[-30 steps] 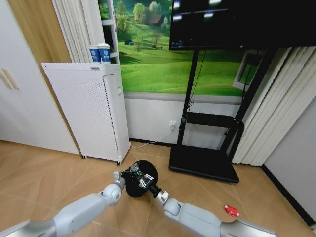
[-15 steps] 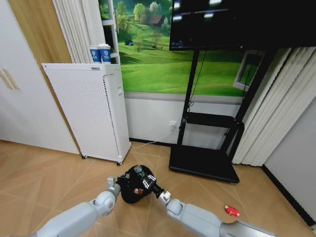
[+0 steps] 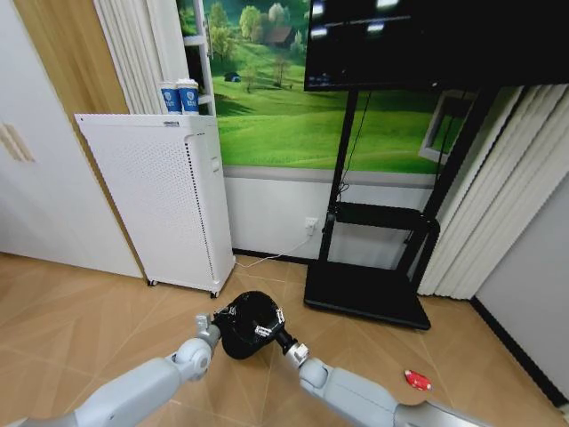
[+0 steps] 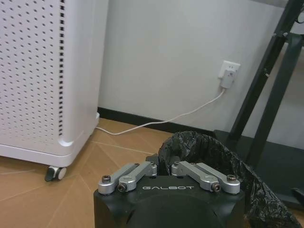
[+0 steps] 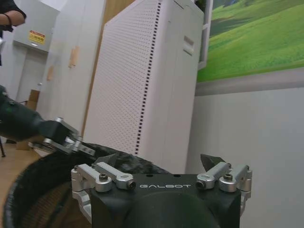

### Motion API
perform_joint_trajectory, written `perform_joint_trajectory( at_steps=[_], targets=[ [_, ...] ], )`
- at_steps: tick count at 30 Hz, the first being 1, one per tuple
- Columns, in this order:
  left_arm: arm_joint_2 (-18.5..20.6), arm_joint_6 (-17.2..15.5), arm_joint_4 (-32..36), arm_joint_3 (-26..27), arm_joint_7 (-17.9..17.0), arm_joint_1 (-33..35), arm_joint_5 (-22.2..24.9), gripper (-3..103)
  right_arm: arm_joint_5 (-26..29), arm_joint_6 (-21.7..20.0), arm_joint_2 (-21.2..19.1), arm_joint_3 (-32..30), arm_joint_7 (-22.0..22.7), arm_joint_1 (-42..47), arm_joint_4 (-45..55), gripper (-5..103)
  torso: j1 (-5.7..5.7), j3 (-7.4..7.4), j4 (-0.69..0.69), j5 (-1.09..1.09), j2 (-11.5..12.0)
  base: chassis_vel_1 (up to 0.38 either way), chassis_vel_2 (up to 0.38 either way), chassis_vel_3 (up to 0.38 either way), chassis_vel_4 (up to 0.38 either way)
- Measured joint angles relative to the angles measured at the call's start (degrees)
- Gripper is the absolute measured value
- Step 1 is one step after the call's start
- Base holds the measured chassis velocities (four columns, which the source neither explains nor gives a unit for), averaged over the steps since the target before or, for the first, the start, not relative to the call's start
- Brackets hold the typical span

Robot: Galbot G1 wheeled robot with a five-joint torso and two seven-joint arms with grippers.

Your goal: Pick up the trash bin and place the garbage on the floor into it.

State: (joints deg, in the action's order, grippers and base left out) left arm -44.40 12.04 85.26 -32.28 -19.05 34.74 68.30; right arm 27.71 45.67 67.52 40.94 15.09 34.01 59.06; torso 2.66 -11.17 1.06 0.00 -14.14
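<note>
Nearest the robot, both arms reach forward and meet at the trash bin (image 3: 248, 324), which sits between them, lined with a black bag, near the middle of the wooden floor (image 3: 80, 320). The left gripper (image 3: 216, 320) is at the bin's left rim; in the left wrist view its fingers (image 4: 153, 165) are drawn together on the crinkled edge of the bag, so it is clamped on the trash bin (image 4: 213, 164). The right gripper (image 3: 269, 330) is at the bin's right side. In the right wrist view its fingers (image 5: 107, 159) stand apart, spread over the rim of the bin (image 5: 42, 187), and the left gripper (image 5: 71, 142) is seen across the opening at the opposite rim.

To the right, well apart from the bin, a red-and-white piece of garbage (image 3: 416, 380) lies flat on the floor near the right arm.

Farther back on the left stands a tall white perforated unit (image 3: 160, 200) on casters, with two blue-and-white paper cups (image 3: 179, 96) on top of it. A white cable (image 4: 156, 121) runs along the floor from that unit to a wall socket (image 4: 228, 73). To the right of the bin, against the wall, is a black TV stand (image 3: 369, 294) carrying a dark screen (image 3: 427, 40), with pale curtains (image 3: 507, 196) at the far right.
</note>
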Motion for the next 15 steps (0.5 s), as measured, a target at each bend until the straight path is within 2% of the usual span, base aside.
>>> perform_joint_trajectory(
  at_steps=[10, 15],
  targets=[
    [3.49, 0.12, 2.62, 7.02, -0.35, 6.60, -1.38, 7, 0.07, 0.01, -2.78, -4.84, -1.27, 2.19, -1.49, 100, 0.00, 0.01, 0.00, 0.00, 0.00, 0.000, 0.000, 0.000, 0.000],
    [4.93, 0.13, 3.79, 9.54, -0.41, 9.35, -2.02, 7, 0.04, 0.02, -2.87, -5.57, -1.42, 2.70, -1.47, 100, 0.00, 0.00, 0.00, 0.00, 0.00, -0.098, -0.072, 0.102, 0.053]
  ],
)
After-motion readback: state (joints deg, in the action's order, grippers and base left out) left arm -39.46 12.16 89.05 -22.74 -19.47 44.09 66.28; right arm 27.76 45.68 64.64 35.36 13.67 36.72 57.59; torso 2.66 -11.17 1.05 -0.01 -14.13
